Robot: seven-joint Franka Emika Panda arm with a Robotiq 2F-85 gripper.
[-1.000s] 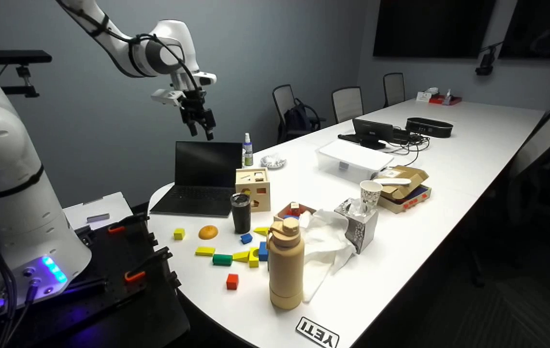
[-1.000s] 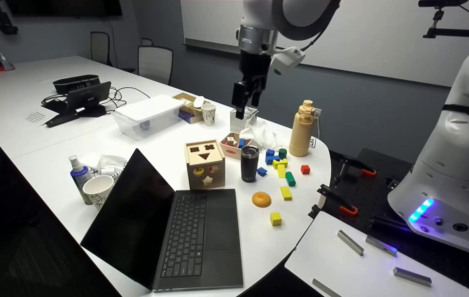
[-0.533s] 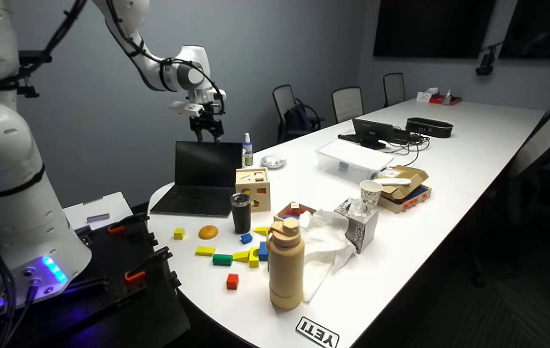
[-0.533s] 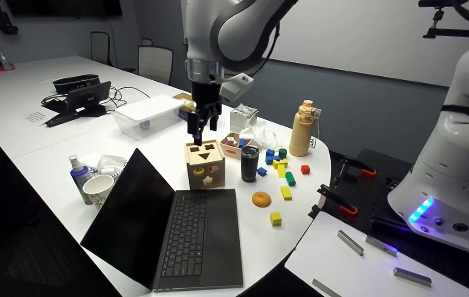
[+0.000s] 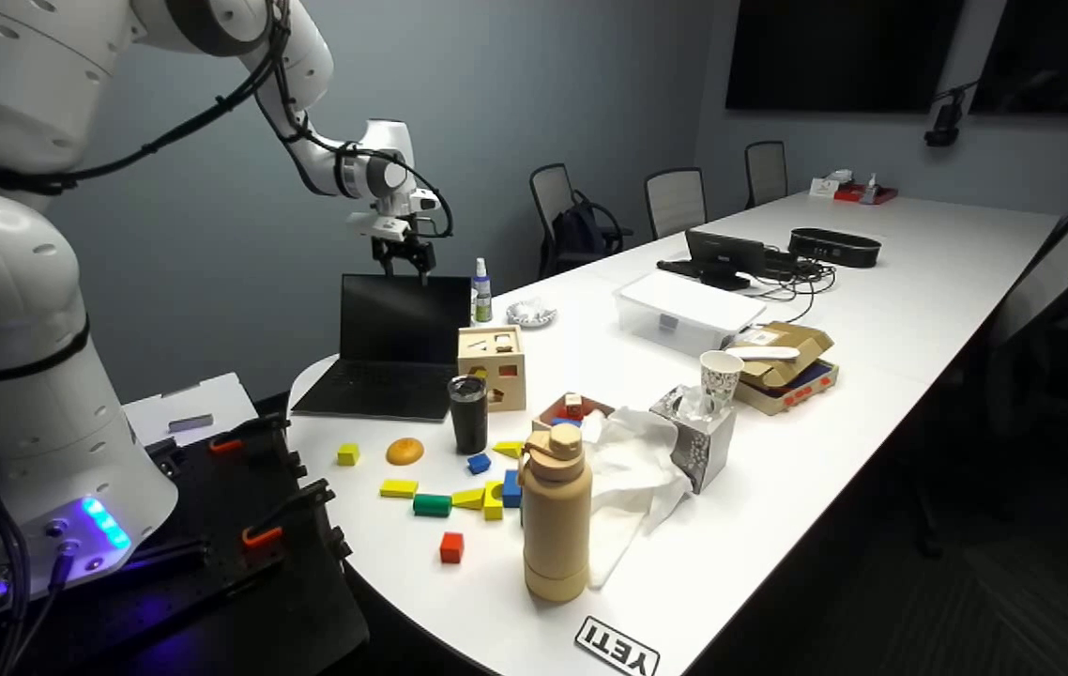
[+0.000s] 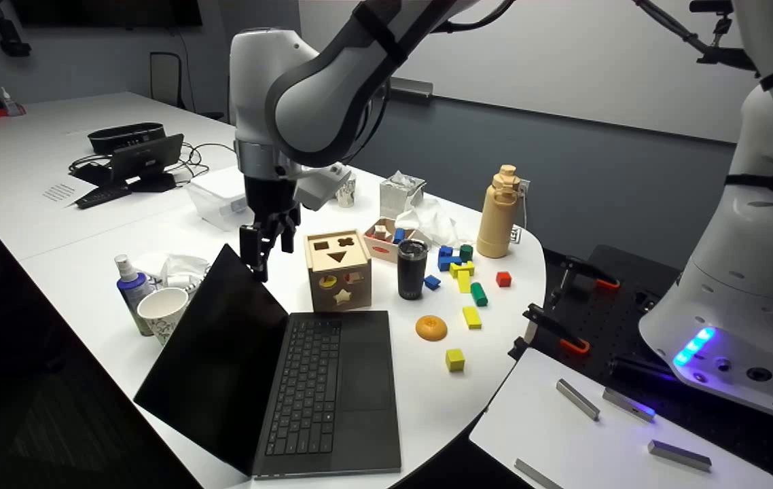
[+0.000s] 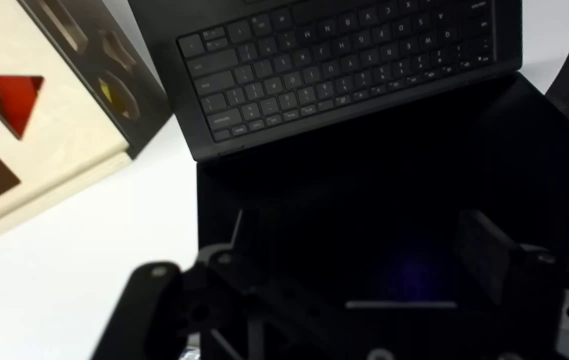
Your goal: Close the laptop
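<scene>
The laptop [image 6: 278, 380] stood open near the edge of the white bench [image 6: 427, 407], its dark screen [image 6: 213, 367] leaning back and its keyboard [image 6: 305, 390] facing up. Near the top edge of that screen hung the claw [image 7: 362, 230], pointing down; its fingers [image 7: 484, 250] were spread well apart, and in the wrist view the screen showed dark between them. Whether either finger touched the screen I couldn't tell. Just beside the laptop sat a wooden box [image 6: 339, 275] with shapes cut into its top and sides, and next to that, upright, a black tumbler [image 6: 411, 272]. Behind the screen I could see a paper cup [image 6: 161, 312] and a spray bottle [image 6: 134, 292]. In front of the laptop lay a round orange piece [image 6: 431, 329] and a yellow cube [image 6: 454, 360], with more coloured blocks [image 6: 464, 282] scattered beyond them and a red cube [image 6: 503, 279] near those. Farther out, a tan bottle [image 5: 556, 516] stood upright beside a crumpled white sheet [image 5: 633, 460], with a tissue box [image 5: 708, 446] near it. A clear tub [image 5: 684, 314] rested further down the bench.
</scene>
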